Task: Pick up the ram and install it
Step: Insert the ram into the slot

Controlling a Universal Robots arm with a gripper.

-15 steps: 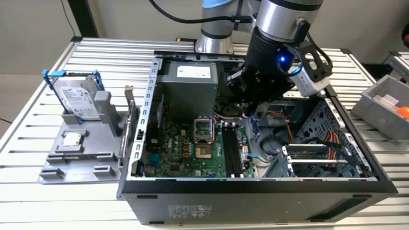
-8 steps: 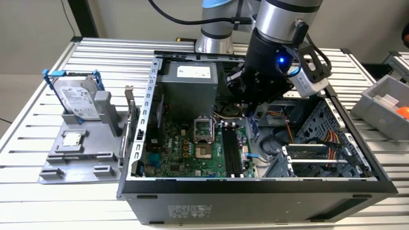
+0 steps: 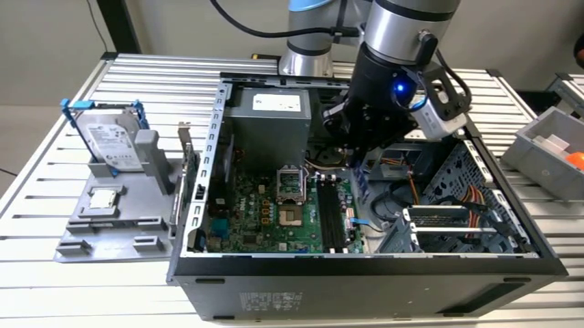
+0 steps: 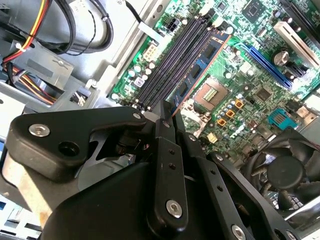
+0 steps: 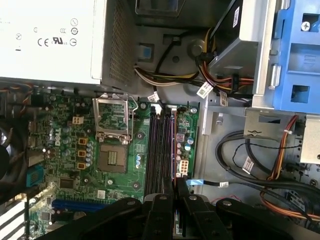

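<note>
Ram [image 4: 200,67] was clamped at one end between the jaws of the gripper [image 4: 167,112], which were closed on the stick. In the second wrist view the stick extended away from the jaws along the memory slots [image 4: 170,65], parallel to them and on the side nearer the processor socket [image 4: 210,95]. In the first wrist view it appeared edge-on as a thin line over the slots. Whether its lower edge had entered a slot could not be determined.

The slots lay on the green motherboard [image 3: 256,215], beside the open processor socket. The grey power supply [image 3: 264,130] sat behind the motherboard, inside the open computer case [image 3: 365,273]. The arm reached down into the case from above.

The case stood on the slatted desk [image 3: 55,287], close to the desk's near edge. A grey fixture [image 3: 119,232] rested near the desk edge at the exterior view's left, just beside the case. It carried a hard drive [image 3: 109,143] standing upright in a blue-edged bracket and a small square processor chip [image 3: 100,198] lying flat.
</note>
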